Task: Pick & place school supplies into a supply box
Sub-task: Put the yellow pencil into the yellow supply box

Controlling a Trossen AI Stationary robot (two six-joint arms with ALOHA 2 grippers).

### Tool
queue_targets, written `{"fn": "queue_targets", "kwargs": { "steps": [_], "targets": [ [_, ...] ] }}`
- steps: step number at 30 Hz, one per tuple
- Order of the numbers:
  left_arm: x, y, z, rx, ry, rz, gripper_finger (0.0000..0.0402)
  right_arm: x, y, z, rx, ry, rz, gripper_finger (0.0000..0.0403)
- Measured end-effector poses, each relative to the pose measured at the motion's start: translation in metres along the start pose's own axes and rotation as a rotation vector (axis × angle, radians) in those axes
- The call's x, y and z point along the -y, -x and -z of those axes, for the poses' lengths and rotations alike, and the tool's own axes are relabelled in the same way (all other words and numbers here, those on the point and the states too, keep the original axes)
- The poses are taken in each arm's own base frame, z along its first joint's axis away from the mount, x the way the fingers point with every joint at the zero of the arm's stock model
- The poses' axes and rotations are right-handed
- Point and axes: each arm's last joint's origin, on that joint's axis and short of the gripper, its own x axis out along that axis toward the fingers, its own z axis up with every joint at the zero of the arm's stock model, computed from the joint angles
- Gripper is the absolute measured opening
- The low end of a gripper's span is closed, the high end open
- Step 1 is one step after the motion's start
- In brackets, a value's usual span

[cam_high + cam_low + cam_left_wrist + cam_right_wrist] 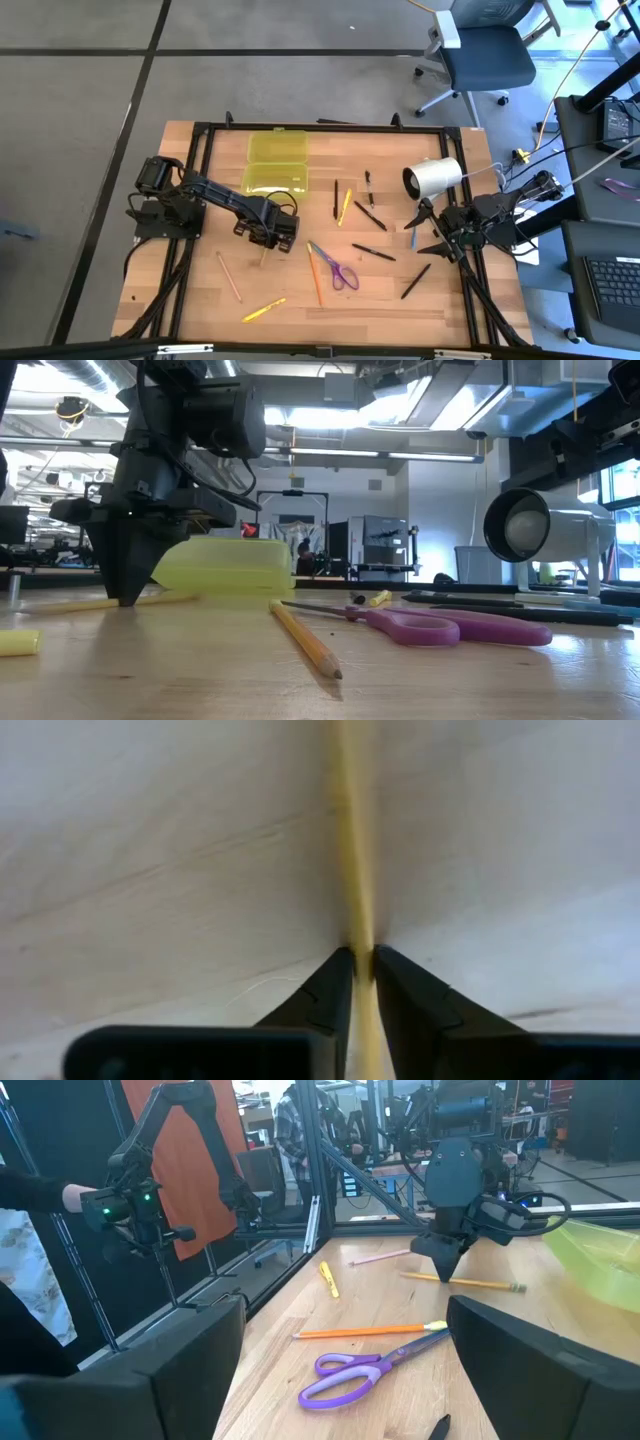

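Left gripper (362, 960) stands on the table (400, 300), pinched onto a yellow pencil (465, 1283) just short of the supply box (276, 163); advise seating the grip before a level lift, while right gripper (432, 232) waits wide open.

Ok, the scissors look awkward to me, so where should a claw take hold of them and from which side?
Probably at the closed blades, just ahead of the purple handles, coming straight down from above. The scissors lie flat on the table, so the narrow blade section fits between fingers, while the looped handles are wide.
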Motion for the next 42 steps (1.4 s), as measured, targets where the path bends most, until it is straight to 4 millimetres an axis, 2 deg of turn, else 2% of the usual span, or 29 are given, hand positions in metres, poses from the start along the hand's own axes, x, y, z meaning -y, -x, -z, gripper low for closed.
{"fn": "queue_targets", "kwargs": {
  "steps": [6, 16, 23, 29, 34, 39, 42],
  "targets": [
    [0.007, -0.002, 0.011, -0.007, -0.246, 0.055, 0.0008, 0.0, 0.0, 0.0, 0.0, 0.0, 0.0, 0.0351],
    [0.015, -0.005, 0.033, 0.063, -0.801, 0.083, 0.001, 0.0, 0.0, 0.0, 0.0, 0.0, 0.0, 0.0351],
    [0.016, -0.005, 0.041, 0.099, -1.006, 0.065, 0.0009, 0.0, 0.0, 0.0, 0.001, 0.0, 0.0, 0.0351],
    [0.017, -0.008, 0.055, 0.078, -1.239, 0.089, 0.0009, 0.0, 0.0, 0.0, 0.0, -0.04, 0.0, 0.0351],
    [0.017, -0.008, 0.059, 0.085, -1.299, 0.081, 0.0009, 0.0, 0.0, -0.001, 0.015, -0.09, -0.003, 0.0351],
    [0.017, -0.008, 0.059, 0.095, -1.29, 0.075, 0.0016, -0.001, -0.003, -0.008, 0.069, -0.004, -0.01, 0.0351],
    [0.017, -0.008, 0.058, 0.096, -1.287, 0.074, 0.0023, -0.001, -0.008, -0.006, 0.043, 0.019, -0.005, 0.0351]
  ]
}}
